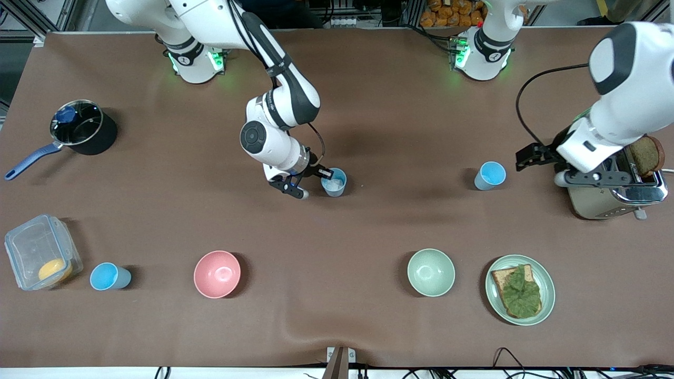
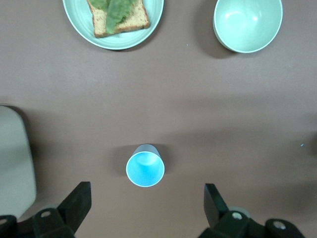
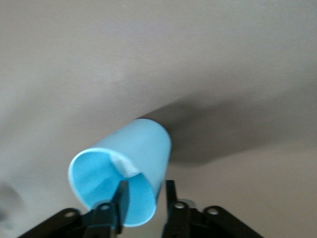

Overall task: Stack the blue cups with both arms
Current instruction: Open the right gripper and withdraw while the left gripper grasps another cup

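While three cups stand apart on the worktop, nothing is stacked.
Right tool (image 1: 309, 183): fingers straddle the rim wall of the mid-worktop cup with white patch (image 1: 334, 182), one inside, one outside; firmness of grip cannot be told.
Left tool (image 2: 143, 208): spread wide, empty, high above the cup (image 1: 489, 175) near the toaster.
Third cup (image 1: 109, 276): by the plastic box (image 1: 41, 252).
Handling: judged light, thin-walled, tippable; best pinched at the rim.
Views: finger inside the cup is shown only by the right wrist view.
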Robot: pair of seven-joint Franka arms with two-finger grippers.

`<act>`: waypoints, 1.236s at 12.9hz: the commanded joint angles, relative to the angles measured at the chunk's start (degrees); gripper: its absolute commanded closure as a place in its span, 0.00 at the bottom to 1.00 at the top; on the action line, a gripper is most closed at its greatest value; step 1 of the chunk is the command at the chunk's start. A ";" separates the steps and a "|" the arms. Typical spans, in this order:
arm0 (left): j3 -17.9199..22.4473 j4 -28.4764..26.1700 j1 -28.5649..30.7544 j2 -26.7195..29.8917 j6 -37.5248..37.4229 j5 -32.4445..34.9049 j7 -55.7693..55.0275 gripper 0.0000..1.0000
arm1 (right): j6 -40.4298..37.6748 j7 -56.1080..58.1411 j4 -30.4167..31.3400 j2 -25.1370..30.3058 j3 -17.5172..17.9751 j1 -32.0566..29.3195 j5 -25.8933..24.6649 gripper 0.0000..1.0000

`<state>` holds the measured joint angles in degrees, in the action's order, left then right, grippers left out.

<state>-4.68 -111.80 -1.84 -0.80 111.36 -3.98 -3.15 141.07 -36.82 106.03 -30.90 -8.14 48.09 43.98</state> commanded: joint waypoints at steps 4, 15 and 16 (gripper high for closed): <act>-1.99 -11.05 -0.62 0.54 10.53 -1.12 -1.07 0.00 | -10.34 -1.59 -1.87 5.92 -6.78 0.07 -1.51 0.00; -4.29 -24.07 -1.33 -6.22 29.18 -1.20 -0.99 0.00 | -59.75 21.05 -21.04 13.84 -32.10 0.07 -23.83 0.00; -4.29 -24.08 -1.32 -6.75 29.27 -1.12 -0.99 0.00 | -62.04 25.01 -21.04 15.15 -33.86 0.07 -26.72 0.00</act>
<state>-8.85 -135.26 -3.18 -7.27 139.31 -3.99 -3.40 82.31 -17.34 84.35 -19.07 -39.53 47.72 21.53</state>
